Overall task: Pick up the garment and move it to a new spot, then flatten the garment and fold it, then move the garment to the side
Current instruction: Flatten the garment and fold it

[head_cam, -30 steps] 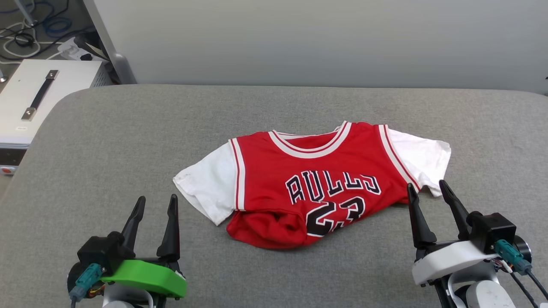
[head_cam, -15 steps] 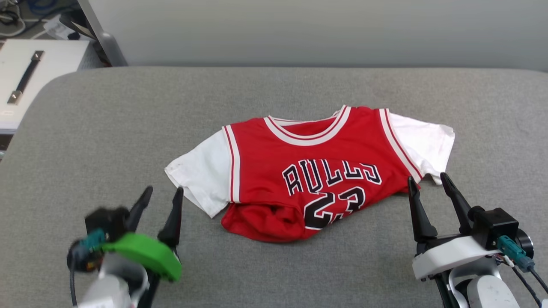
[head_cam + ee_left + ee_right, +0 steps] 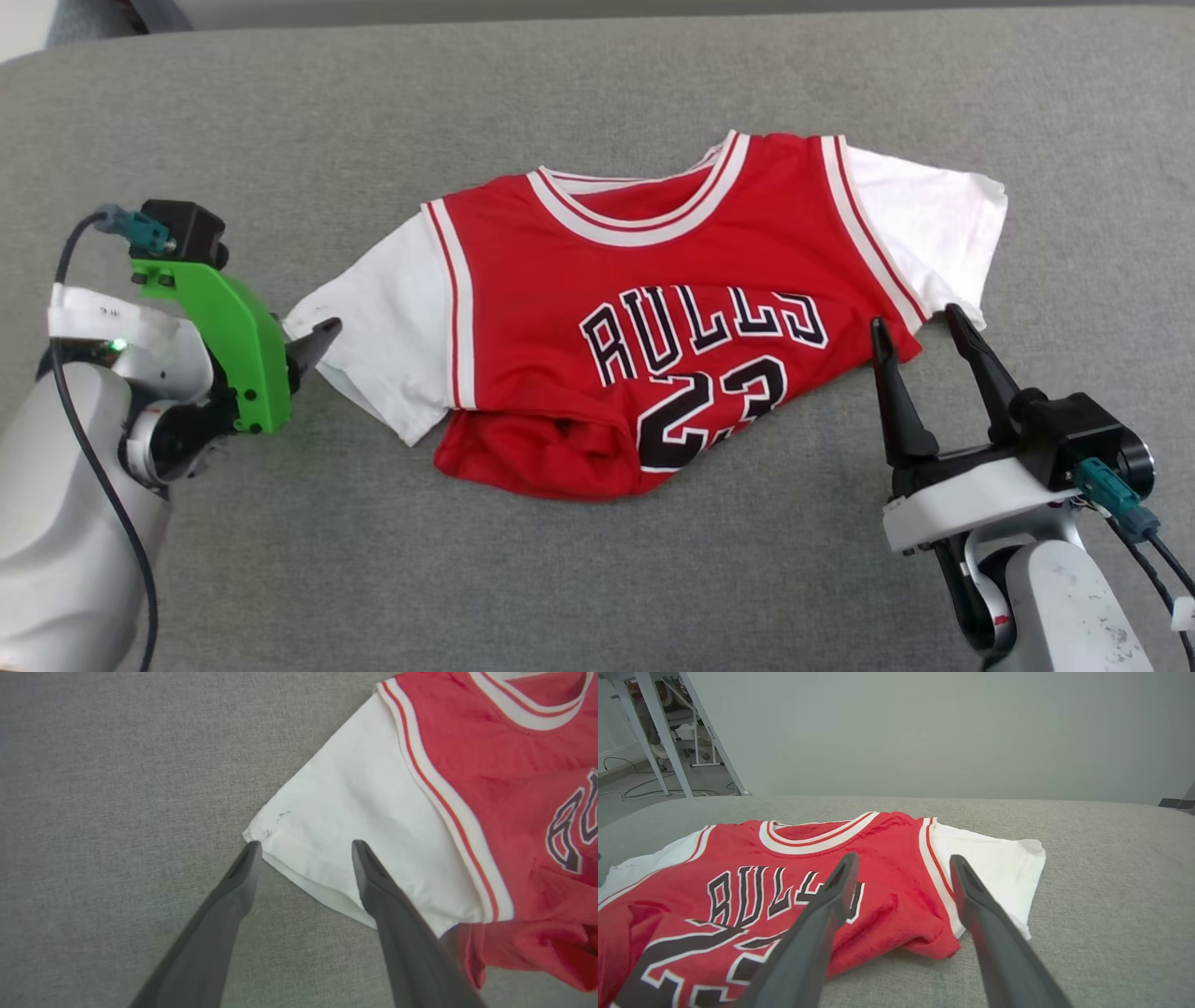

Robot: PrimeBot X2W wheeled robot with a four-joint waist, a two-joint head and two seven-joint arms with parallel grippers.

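Observation:
The garment (image 3: 653,308) lies front up on the grey surface, a red jersey with white sleeves and black lettering, its lower hem bunched up at the front left. My left gripper (image 3: 317,341) slants down towards the left sleeve. In the left wrist view it (image 3: 306,844) is open, and its two fingers straddle that sleeve's corner hem (image 3: 327,826). My right gripper (image 3: 915,320) stands open just in front of the right armhole, with nothing between its fingers. The right wrist view has this gripper (image 3: 902,857) low over the garment (image 3: 738,854), beside the right sleeve (image 3: 994,868).
The grey padded surface (image 3: 653,579) stretches around the garment on all sides. In the right wrist view a pale wall (image 3: 924,728) rises behind the surface. White table legs (image 3: 663,737) and cables on the floor stand at the far left.
The head camera has tilted down, so the whole picture shifted. My left arm swung out to the left and turned its fingers towards the left sleeve. The right gripper has stayed about where it was.

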